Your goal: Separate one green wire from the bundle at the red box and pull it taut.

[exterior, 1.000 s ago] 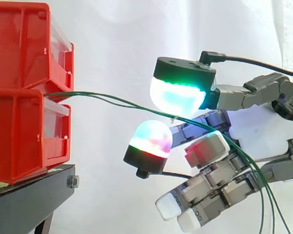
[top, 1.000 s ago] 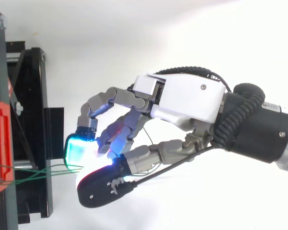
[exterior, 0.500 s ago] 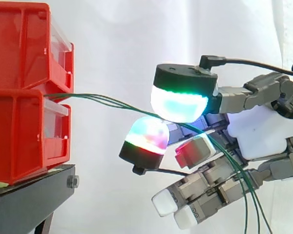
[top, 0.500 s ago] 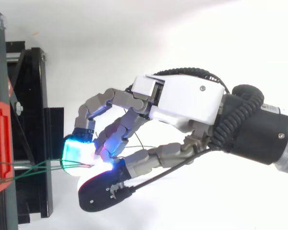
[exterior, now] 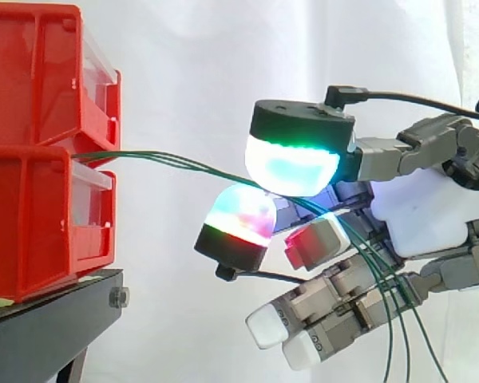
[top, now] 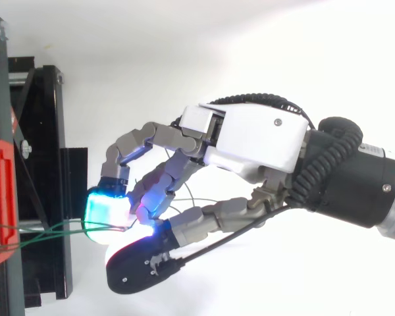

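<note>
Several thin green wires (exterior: 168, 159) leave the gap between the two stacked red bins (exterior: 32, 159) and run right, sloping slightly down. They pass between two glowing fingertips, a cyan-green pad (exterior: 291, 163) above and a red-magenta pad (exterior: 241, 215) below, which stand close together on them. Behind the pads the wires drop over the curled lower fingers and hang down. The hand (exterior: 423, 215) comes in from the right, its white palm (top: 250, 138) level with the bins. In the top view the wires (top: 39, 230) reach the cyan pad (top: 105, 210).
The red bins rest on a black stand (exterior: 48, 327), which lies at the left edge in the top view (top: 46, 164). A white curtain hangs behind. Between the bins and the fingertips there is a gap crossed only by the wires.
The two glowing pads have closed toward each other onto the wires. The hand has stayed in place, and the hanging wire ends have moved left.
</note>
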